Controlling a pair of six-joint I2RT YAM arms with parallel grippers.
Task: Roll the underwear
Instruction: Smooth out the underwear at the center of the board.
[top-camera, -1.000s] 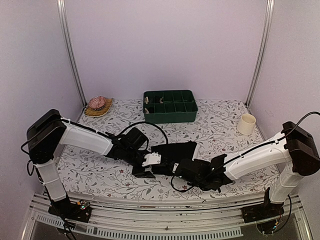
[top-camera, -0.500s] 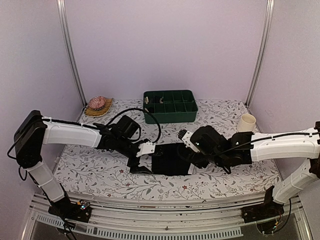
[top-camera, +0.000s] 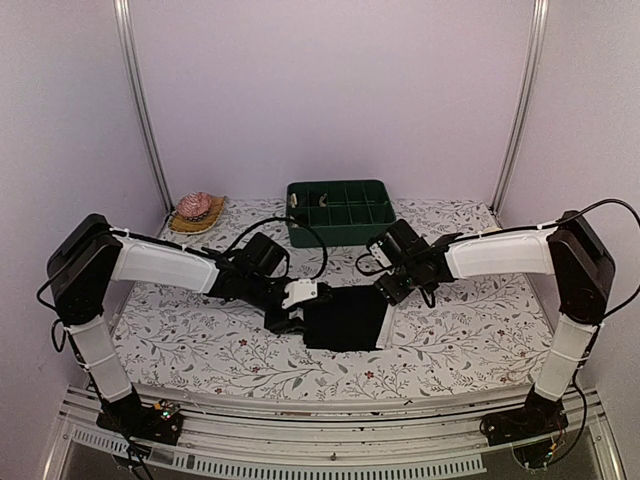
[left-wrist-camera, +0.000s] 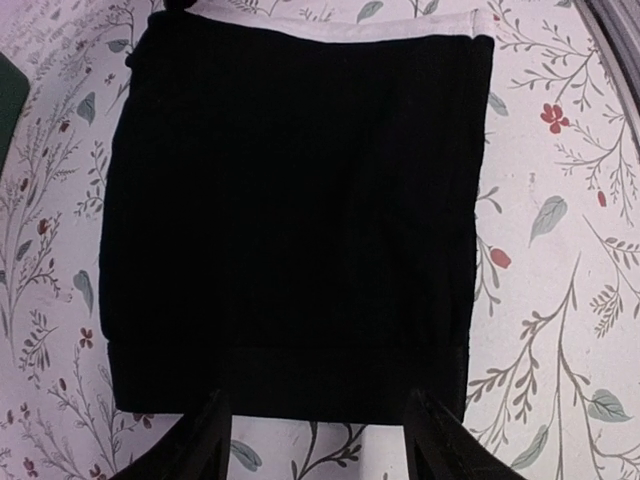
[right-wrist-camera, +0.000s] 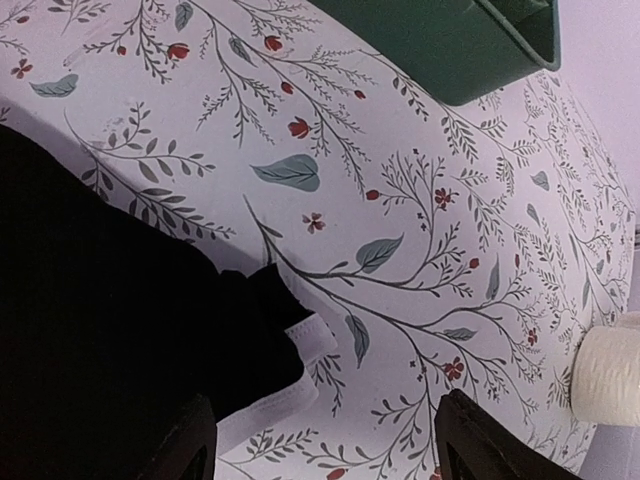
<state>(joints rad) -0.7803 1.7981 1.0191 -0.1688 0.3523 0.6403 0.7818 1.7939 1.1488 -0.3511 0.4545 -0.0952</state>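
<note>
Floral table (top-camera: 480, 330): bare stretches front-L, front-R, and betw. underwear (top-camera: 345, 318) and the green bin (top-camera: 340, 236). The bin sits back ctr, well apart from the fabric; it has divided compartments w/ small light-and-dark bits (top-camera: 296, 200) in the L ones, can't tell what. Underwear lies flat at table ctr, a black rectangle w/ a white band along its R edge. L end effector (left-wrist-camera: 315, 420) spread at its L edge, pinching nothing. R end effector (right-wrist-camera: 325, 420) spread over the back-R corner. A pale cup (right-wrist-camera: 610, 375) stands apart to the R.
</note>
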